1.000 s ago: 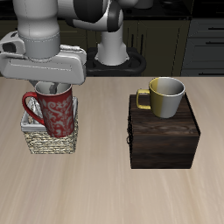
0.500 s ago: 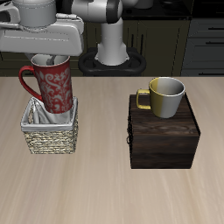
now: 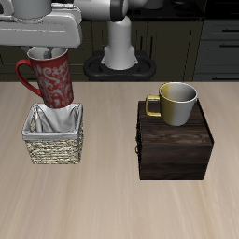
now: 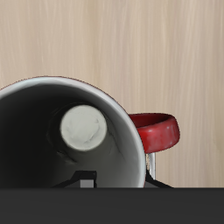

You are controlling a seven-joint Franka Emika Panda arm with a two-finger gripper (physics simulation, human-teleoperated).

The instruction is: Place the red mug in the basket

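Above table, claw grips red mug.

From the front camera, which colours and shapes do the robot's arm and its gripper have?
The arm is built of rounded, glossy white segments with dark grey to black joints, on a round dark base plate. The gripper has a wide, boxy light-grey body; its fingers are mostly hidden by the mug. No cables or markings are visible.

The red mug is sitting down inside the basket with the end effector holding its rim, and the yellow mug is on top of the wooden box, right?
Not quite. The exterior view shows the red mug held above the basket, not sitting inside it. The rest stands: the end effector holds its rim, and the yellow mug is on top of the wooden box.
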